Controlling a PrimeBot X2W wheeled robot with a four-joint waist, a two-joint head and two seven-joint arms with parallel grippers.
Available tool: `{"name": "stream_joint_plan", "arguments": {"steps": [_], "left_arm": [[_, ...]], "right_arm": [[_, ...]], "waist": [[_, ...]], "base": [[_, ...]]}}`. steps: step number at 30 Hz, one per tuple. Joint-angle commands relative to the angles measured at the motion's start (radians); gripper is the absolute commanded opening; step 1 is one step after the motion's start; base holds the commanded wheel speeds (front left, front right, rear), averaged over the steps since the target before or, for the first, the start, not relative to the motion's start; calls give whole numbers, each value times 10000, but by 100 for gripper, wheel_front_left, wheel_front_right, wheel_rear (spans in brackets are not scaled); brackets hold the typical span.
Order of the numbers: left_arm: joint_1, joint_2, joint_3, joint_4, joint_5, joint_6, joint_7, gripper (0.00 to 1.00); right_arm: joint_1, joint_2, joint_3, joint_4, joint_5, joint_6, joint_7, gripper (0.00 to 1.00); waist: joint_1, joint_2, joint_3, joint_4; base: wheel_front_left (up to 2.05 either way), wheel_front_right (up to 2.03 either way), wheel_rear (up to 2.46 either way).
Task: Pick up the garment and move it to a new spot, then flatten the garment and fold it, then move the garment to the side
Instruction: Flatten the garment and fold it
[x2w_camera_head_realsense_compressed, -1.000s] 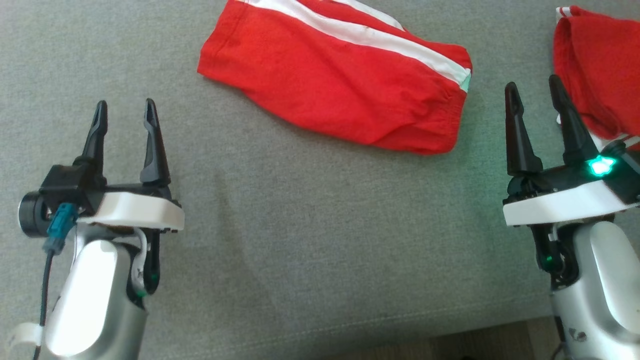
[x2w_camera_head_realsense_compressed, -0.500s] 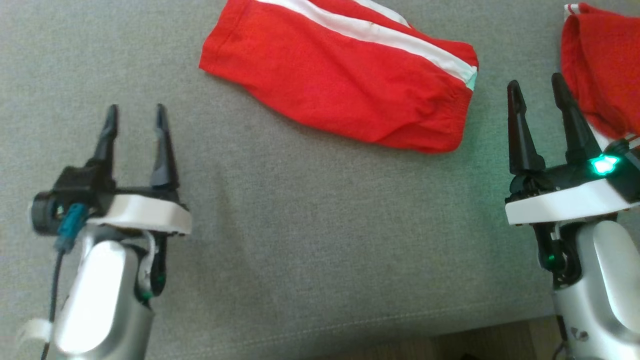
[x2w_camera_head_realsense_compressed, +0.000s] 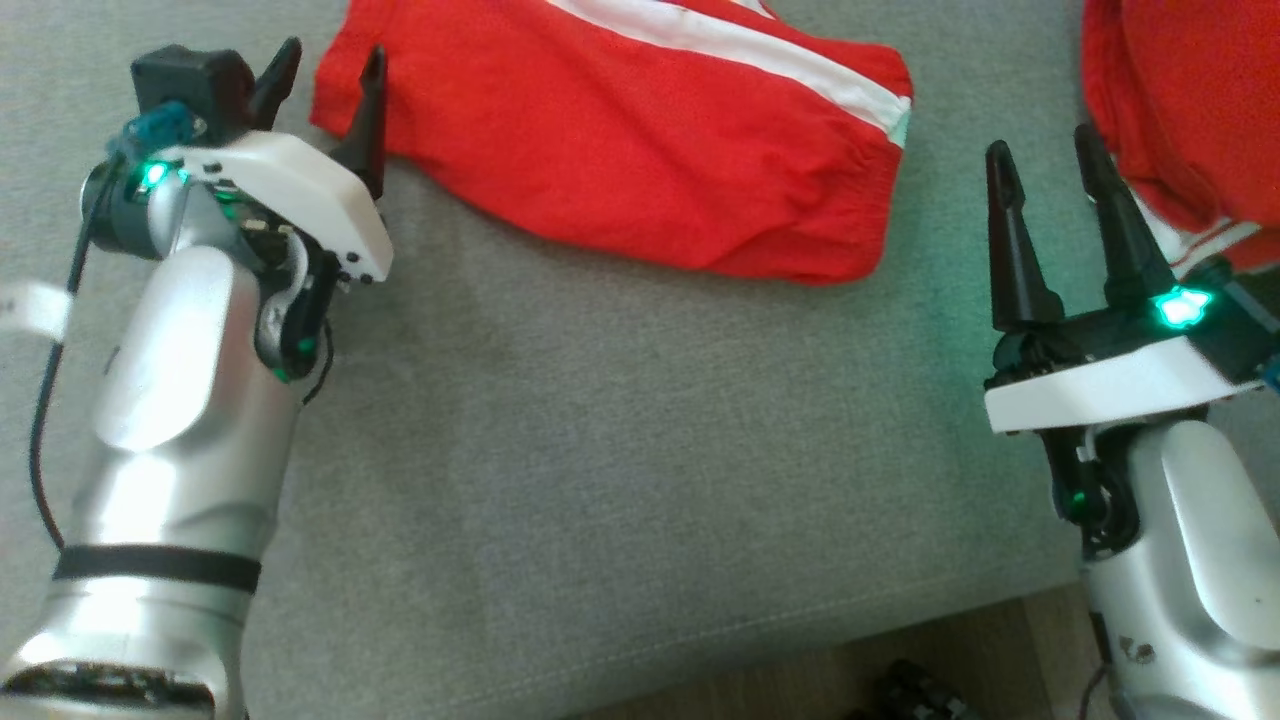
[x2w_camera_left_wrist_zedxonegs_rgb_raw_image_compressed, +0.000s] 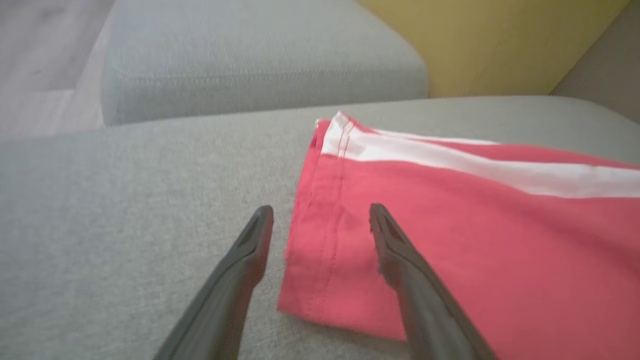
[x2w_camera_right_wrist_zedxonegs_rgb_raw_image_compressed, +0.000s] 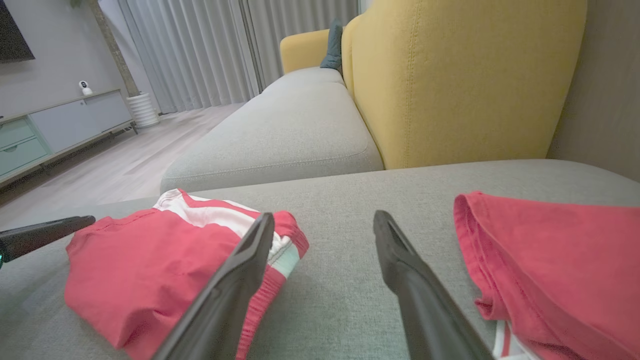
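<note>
A folded red garment (x2w_camera_head_realsense_compressed: 620, 150) with a white stripe lies flat on the grey cushion (x2w_camera_head_realsense_compressed: 600, 450) at the top middle of the head view. My left gripper (x2w_camera_head_realsense_compressed: 332, 70) is open at the garment's left end. In the left wrist view, the left gripper (x2w_camera_left_wrist_zedxonegs_rgb_raw_image_compressed: 320, 215) straddles the hem of the garment (x2w_camera_left_wrist_zedxonegs_rgb_raw_image_compressed: 450, 260), with one finger over grey fabric and the other over red cloth. My right gripper (x2w_camera_head_realsense_compressed: 1045, 155) is open with nothing between its fingers. It hovers over bare cushion between the garment's right end (x2w_camera_right_wrist_zedxonegs_rgb_raw_image_compressed: 150, 270) and a second red garment (x2w_camera_right_wrist_zedxonegs_rgb_raw_image_compressed: 550, 260).
The second red garment (x2w_camera_head_realsense_compressed: 1180, 90) lies bunched at the top right. A yellow backrest (x2w_camera_right_wrist_zedxonegs_rgb_raw_image_compressed: 450, 75) rises behind the cushion, and another grey seat (x2w_camera_right_wrist_zedxonegs_rgb_raw_image_compressed: 280, 135) extends beyond it. The cushion's front edge (x2w_camera_head_realsense_compressed: 700, 640) runs along the bottom, with wood floor below.
My left arm has reached forward and right, bringing its open fingers to the garment's left hem. The head camera has shifted a little. The right gripper has held its place.
</note>
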Motion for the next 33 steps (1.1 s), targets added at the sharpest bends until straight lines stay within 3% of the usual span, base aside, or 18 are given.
{"name": "stream_joint_plan", "arguments": {"steps": [1,12,13,15,16,25,33], "left_arm": [[-565,387,318,403,-86,-114,282,100],[-1557,453,-172,2875,-75,-451,1779,100],[-1600,446,-267,2995,-38,-490,1861,80],[-1689,415,-434,3153,42,-541,1907,17],[-1726,403,-515,3215,91,-553,1913,0],[-1395,276,-389,3119,-80,-138,912,0],[645,414,217,1688,-710,329,-225,0]], "right_arm": [[-91,68,207,-194,59,-9,-110,100],[-98,115,168,21,203,-9,-205,100],[-109,119,177,21,212,-9,-207,100],[-129,120,177,18,232,-9,-209,100],[-138,116,172,14,234,-9,-212,100],[-26,113,100,137,246,-9,-118,100],[355,62,-2,146,219,-9,21,100]], "waist": [[0,0,135,-208],[0,0,260,-333],[0,0,268,-334],[0,0,286,-325],[0,0,294,-316],[0,0,-28,-89],[0,0,-723,300]], "base": [[0,0,0],[0,0,0],[0,0,0],[0,0,0],[0,0,0],[0,0,0],[0,0,0]]}}
